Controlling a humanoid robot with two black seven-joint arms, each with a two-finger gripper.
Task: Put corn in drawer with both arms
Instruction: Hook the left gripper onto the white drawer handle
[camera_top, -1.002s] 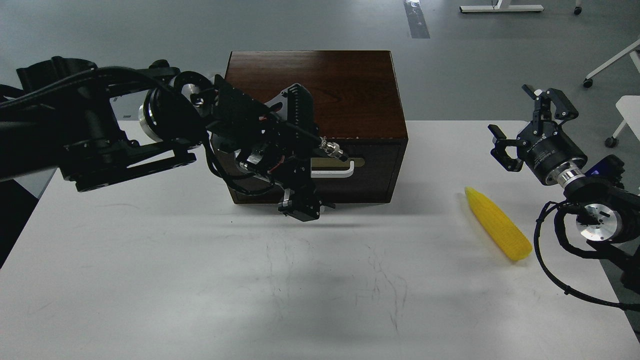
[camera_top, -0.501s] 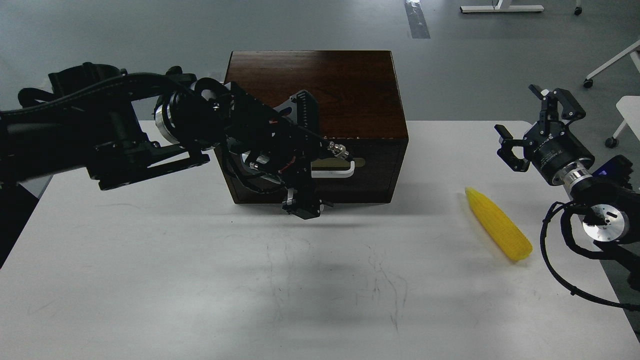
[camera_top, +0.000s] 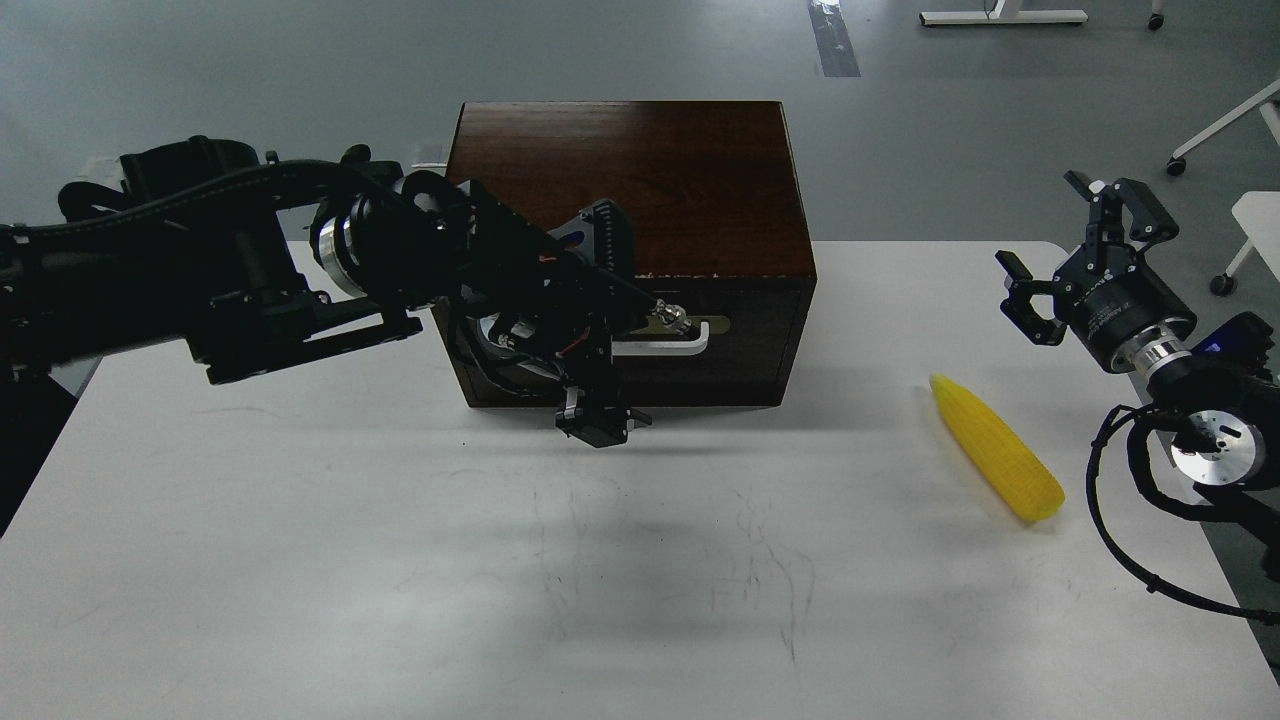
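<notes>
Meanwhile corn lies near spread right jaws.

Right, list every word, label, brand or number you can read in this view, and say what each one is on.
Nothing in this view is legible.
Right pincer: pale lettering on its black body, too small and blurred to read.
Left pincer: no readable marking, dark and cluttered.
Drawer, its white handle and the corn: no text visible.
Table: only scuff marks, no writing.
</notes>
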